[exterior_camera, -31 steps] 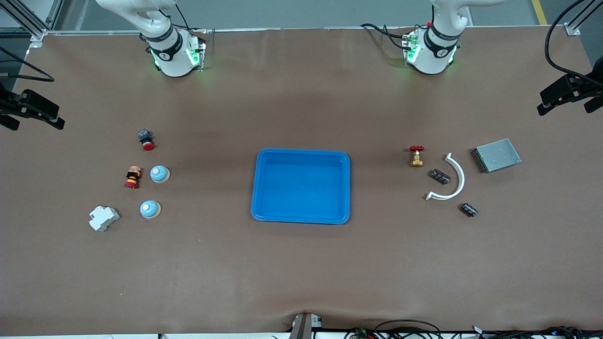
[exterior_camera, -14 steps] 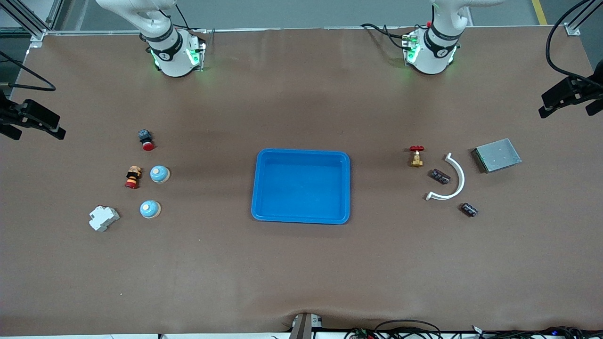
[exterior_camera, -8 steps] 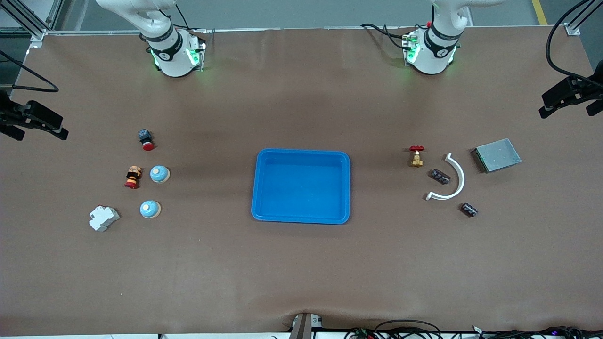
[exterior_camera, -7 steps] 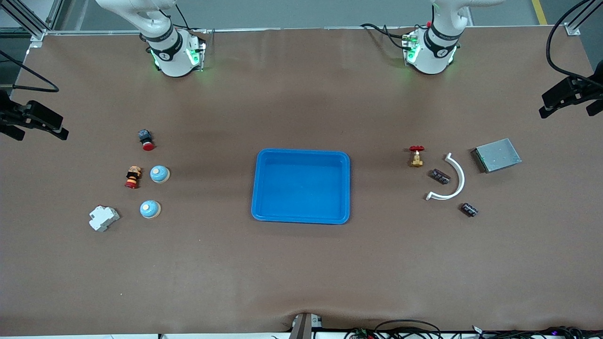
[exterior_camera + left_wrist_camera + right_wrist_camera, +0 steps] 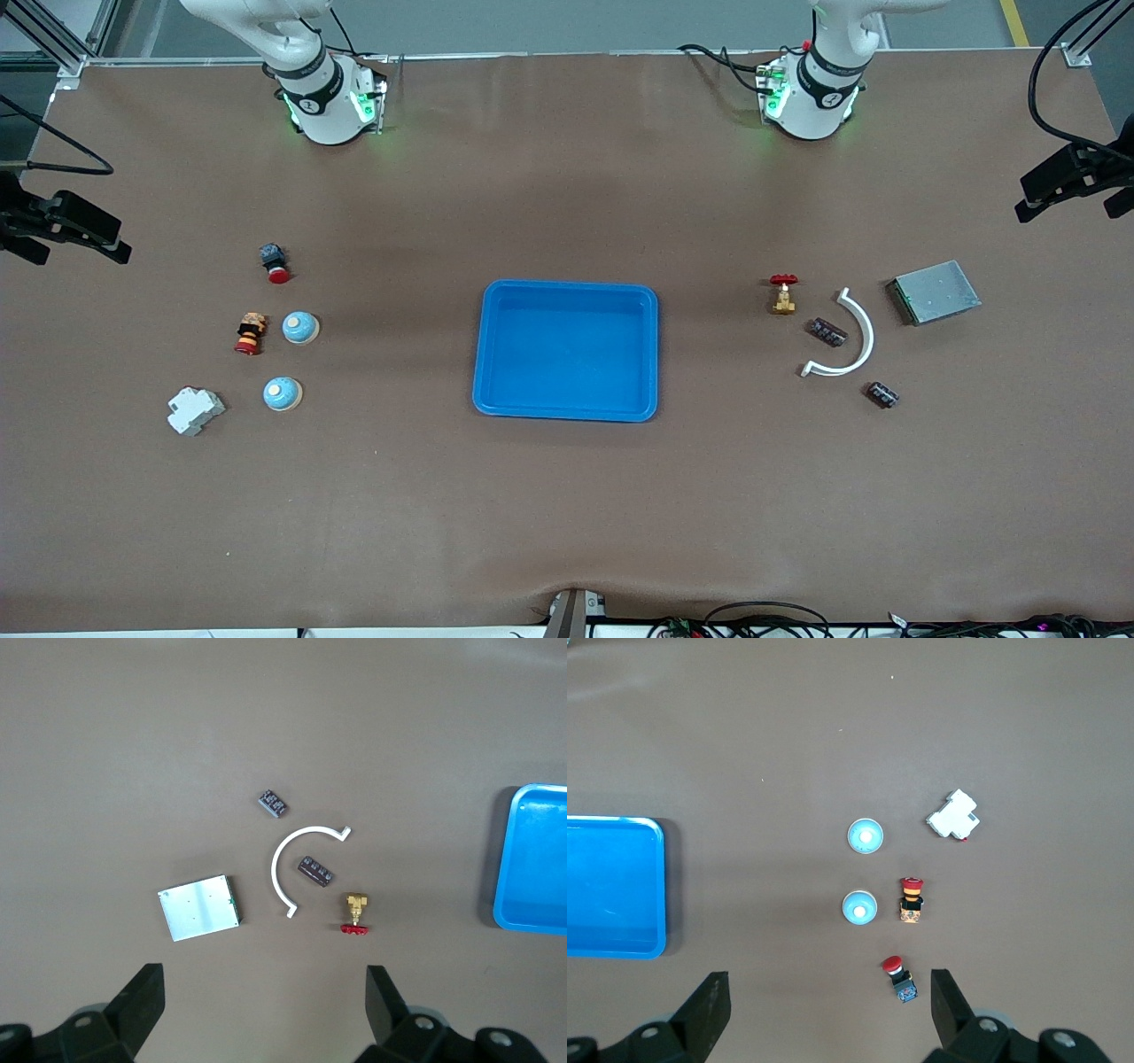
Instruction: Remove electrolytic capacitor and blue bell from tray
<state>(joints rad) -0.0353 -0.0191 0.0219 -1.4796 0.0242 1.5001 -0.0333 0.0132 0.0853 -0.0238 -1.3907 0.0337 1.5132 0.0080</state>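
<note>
Right gripper (image 5: 824, 1014) hangs spread wide over the two blue bells (image 5: 300, 328), which sit on the table, not in the empty tray (image 5: 567, 292). Capacitors (image 5: 829, 332) are out too, under the spread left gripper (image 5: 266, 1010). Nothing in the tray to lift, I'd just park both.

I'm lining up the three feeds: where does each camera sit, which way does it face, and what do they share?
Front view: high across the table, facing both arm bases; tray at center.
Left wrist view: looks down past the open left gripper at the white arc and grey plate.
Right wrist view: looks down past the open right gripper at two blue bells.
All share the tray.
</note>
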